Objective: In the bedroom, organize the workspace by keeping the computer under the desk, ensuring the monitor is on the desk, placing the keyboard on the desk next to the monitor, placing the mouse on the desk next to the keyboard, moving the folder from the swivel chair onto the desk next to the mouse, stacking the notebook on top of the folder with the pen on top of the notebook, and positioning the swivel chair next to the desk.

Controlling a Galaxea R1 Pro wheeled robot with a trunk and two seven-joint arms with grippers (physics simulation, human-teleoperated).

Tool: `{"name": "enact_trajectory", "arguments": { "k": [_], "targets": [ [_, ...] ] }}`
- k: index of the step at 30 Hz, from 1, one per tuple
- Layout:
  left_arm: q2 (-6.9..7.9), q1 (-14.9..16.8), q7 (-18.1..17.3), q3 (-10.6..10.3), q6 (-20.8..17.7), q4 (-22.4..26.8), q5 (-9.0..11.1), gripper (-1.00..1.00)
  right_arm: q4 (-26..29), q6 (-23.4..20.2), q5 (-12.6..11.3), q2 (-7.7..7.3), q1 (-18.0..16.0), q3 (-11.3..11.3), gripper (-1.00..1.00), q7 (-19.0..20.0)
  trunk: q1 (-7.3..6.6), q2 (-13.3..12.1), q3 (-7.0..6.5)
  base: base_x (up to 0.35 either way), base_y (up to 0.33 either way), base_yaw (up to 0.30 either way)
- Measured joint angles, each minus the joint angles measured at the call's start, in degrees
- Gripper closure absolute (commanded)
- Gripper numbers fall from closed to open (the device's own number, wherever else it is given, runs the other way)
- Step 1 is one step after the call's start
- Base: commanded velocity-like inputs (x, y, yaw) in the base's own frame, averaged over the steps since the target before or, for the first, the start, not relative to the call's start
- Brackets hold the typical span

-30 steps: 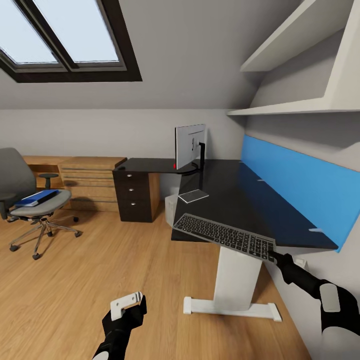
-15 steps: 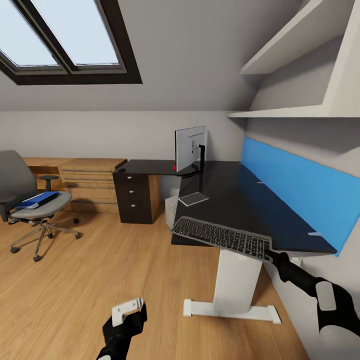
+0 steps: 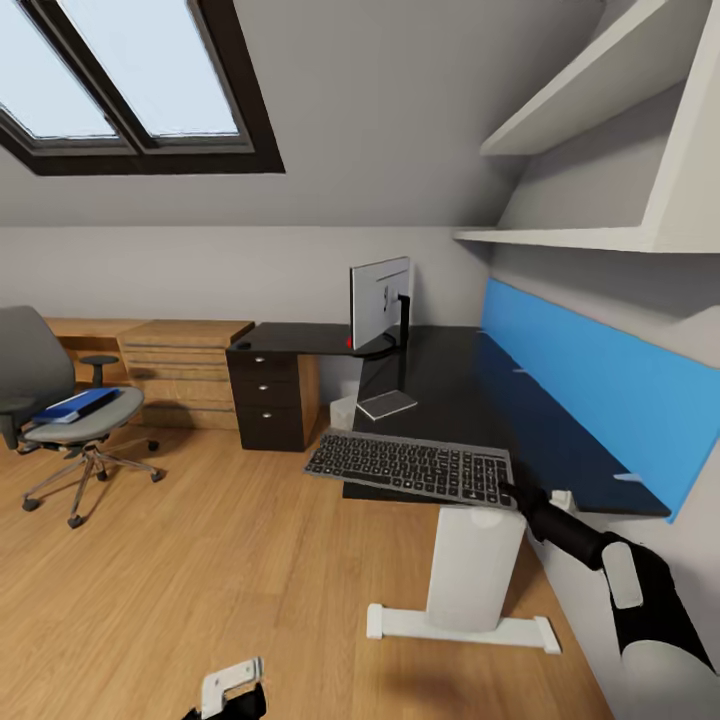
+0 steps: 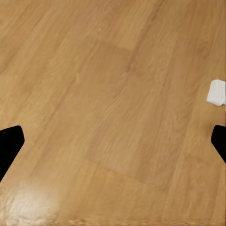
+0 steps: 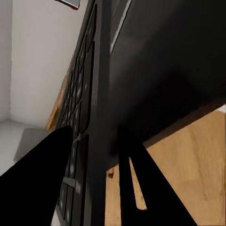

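My right gripper (image 3: 508, 490) is shut on the right end of the dark grey keyboard (image 3: 410, 468). The keyboard hangs level over the near front corner of the black desk (image 3: 470, 390), partly past its edge. In the right wrist view the keyboard (image 5: 87, 127) lies edge-on between my fingers (image 5: 44, 181). Further back on the desk stand the monitor (image 3: 380, 300) and a thin flat notebook (image 3: 387, 404). Below it sits the pale computer (image 3: 343, 411). At the left, the blue folder (image 3: 75, 404) lies on the swivel chair (image 3: 85, 428). My left gripper (image 3: 228, 685) is open, low over the floor.
Light oak drawers (image 3: 185, 365) and the desk's dark drawer unit (image 3: 268, 400) stand along the back wall. White shelves (image 3: 600, 100) hang above the blue back panel (image 3: 600, 380). The desk's white leg (image 3: 475, 570) stands near me. Wood floor (image 4: 113, 94) spreads out to my left.
The keyboard has swung left and levelled out, reaching further past the desk's front edge. My left gripper has dropped lower in the head view, which has itself shifted slightly.
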State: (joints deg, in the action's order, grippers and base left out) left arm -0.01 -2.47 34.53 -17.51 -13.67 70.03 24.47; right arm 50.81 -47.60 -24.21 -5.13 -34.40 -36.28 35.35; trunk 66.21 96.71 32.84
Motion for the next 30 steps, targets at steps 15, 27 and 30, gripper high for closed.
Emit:
{"name": "enact_trajectory", "arguments": {
  "k": [15, 27, 30],
  "targets": [
    [0.49, 0.0, -0.4, 1.7, 2.8, -8.3, -0.1, -1.0, 8.8, 23.1, -1.5, 15.05, 0.0, 24.2, 1.0, -17.6, -3.3, -6.0, -2.7, 0.0, 0.0, 0.0],
    [1.59, -0.1, -0.5, 1.8, 10.1, -8.5, 0.0, -1.0, 1.6, 44.8, -20.3, 15.12, 0.1, 43.6, 1.0, -29.5, -4.18, -7.6, -3.42, 0.0, 0.0, 0.0],
    [1.71, -0.1, -0.7, 1.8, 10.5, -9.1, 0.0, -1.0, 1.2, 44.9, -21.1, 15.12, 0.6, 43.8, 1.0, -27.6, -4.18, -7.6, -3.42, 0.007, 0.006, 0.0]
  ]
}}
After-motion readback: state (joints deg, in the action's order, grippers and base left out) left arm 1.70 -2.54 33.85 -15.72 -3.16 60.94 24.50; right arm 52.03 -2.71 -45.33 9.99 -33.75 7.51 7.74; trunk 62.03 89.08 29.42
